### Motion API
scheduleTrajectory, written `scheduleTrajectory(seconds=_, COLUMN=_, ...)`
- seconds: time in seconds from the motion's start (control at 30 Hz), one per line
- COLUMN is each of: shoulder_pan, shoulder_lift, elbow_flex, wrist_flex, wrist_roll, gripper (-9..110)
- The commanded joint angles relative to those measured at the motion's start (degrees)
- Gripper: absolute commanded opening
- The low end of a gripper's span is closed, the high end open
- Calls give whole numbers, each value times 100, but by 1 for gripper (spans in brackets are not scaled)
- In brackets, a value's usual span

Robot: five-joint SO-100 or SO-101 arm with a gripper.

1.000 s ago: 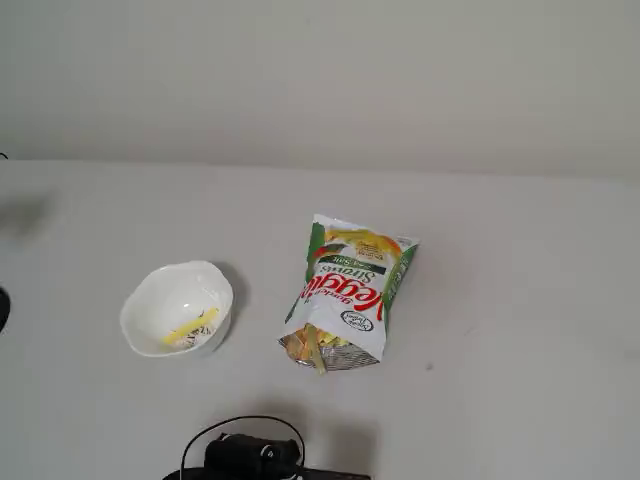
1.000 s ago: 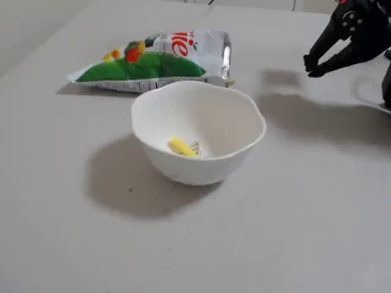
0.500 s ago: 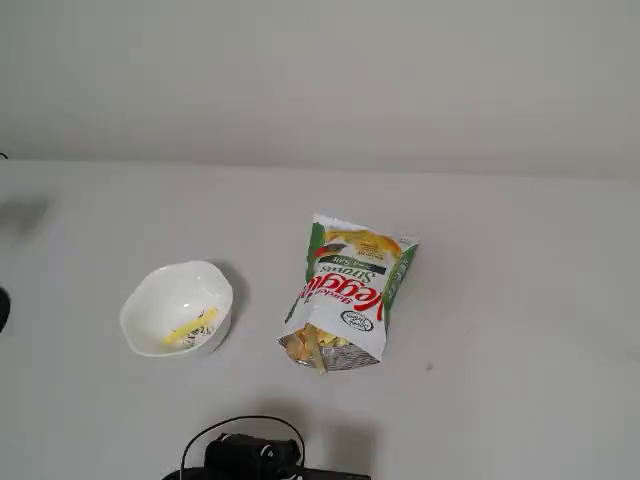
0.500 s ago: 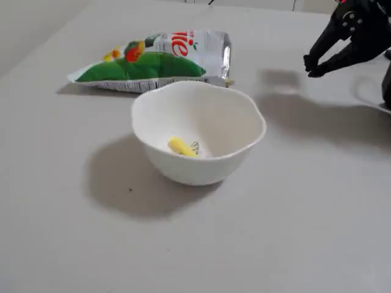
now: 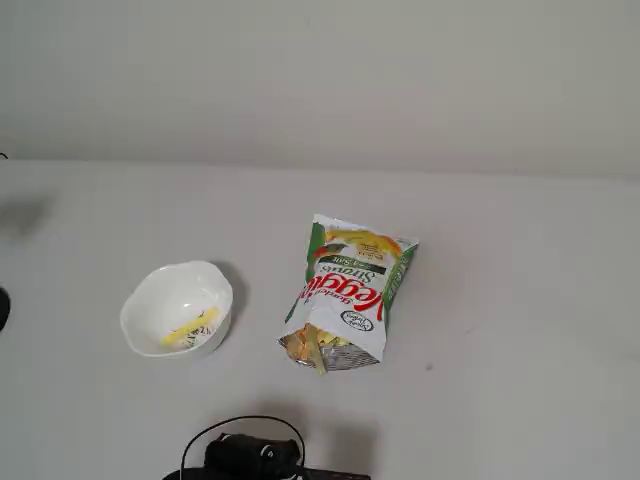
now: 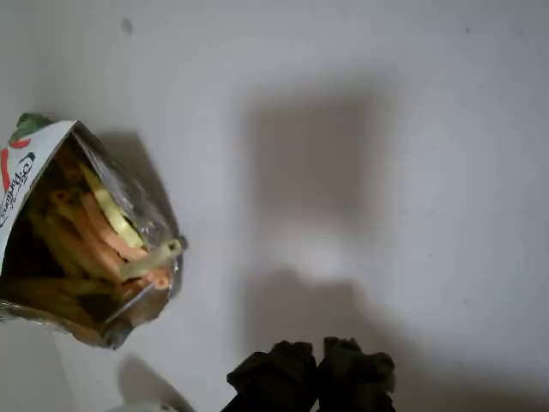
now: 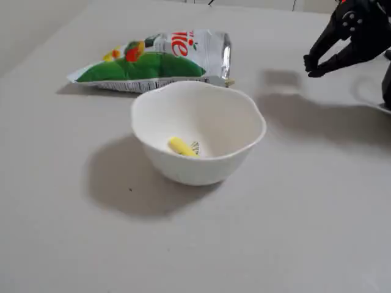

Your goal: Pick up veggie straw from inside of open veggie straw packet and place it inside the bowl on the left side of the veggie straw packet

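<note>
A yellow veggie straw (image 7: 181, 146) lies inside the white wavy-rimmed bowl (image 7: 183, 172), beside its grey motif; it also shows in a fixed view (image 5: 188, 331) in the bowl (image 5: 150, 292). The veggie straw packet (image 5: 350, 285) lies flat to the right of the bowl, its open mouth toward the arm. In the wrist view the packet (image 6: 26, 163) holds several yellow and orange straws (image 6: 107, 236), and one pale straw (image 6: 154, 257) pokes out of the mouth. My gripper (image 6: 317, 378) is shut and empty, hovering above bare table right of the packet's mouth. It also shows in a fixed view (image 7: 313, 66).
The dark arm base (image 5: 255, 455) with a cable sits at the bottom edge of the table in a fixed view. The table is plain grey-white, with a wall behind it.
</note>
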Motion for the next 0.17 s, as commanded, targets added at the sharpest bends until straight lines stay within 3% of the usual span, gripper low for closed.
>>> scheduleTrajectory(seconds=0.0, shoulder_pan=70, shoulder_lift=62, elbow_flex=9, wrist_flex=-26, wrist_roll=44, gripper=0)
scheduleTrajectory(seconds=0.13, shoulder_pan=70, shoulder_lift=62, elbow_flex=9, wrist_flex=-26, wrist_roll=44, gripper=0)
